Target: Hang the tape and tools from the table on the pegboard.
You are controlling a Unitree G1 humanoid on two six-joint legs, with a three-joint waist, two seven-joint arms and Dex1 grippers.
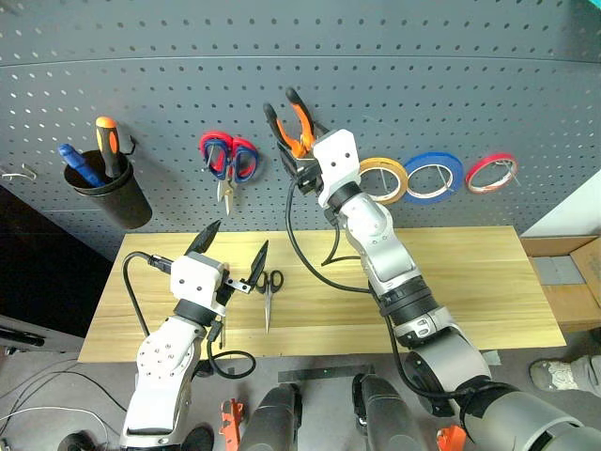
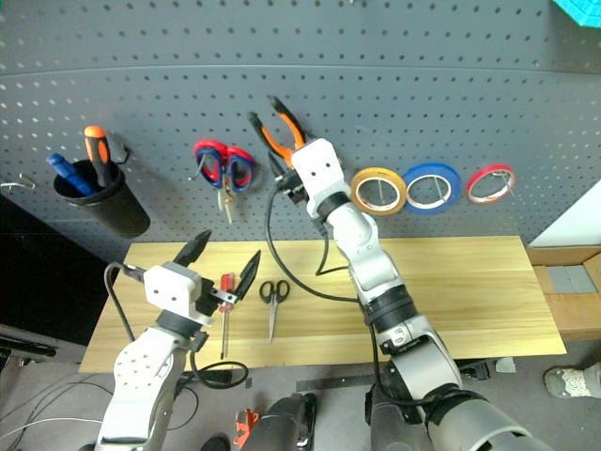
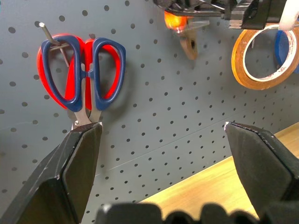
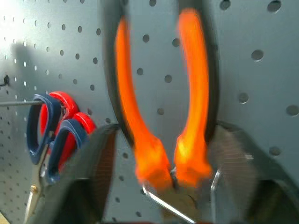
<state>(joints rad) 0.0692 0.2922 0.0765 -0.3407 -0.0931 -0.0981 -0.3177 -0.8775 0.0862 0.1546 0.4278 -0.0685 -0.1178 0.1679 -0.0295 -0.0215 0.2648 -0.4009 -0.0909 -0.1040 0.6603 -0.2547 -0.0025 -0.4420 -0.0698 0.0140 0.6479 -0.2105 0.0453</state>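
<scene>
Pliers (image 1: pixel 293 124) with orange and black handles are up on the grey pegboard (image 1: pixel 423 75), handles pointing up. My right gripper (image 4: pixel 161 154) is at their lower end with one finger on each side, but I cannot tell if I am gripping them. My left gripper (image 1: pixel 235 256) is wide open and holds nothing. Yellow tape (image 1: pixel 383 178) hangs on the pegboard. On the wooden table (image 1: pixel 451 282) lie the black scissors (image 1: pixel 269 291) and the red screwdriver (image 2: pixel 225 310).
</scene>
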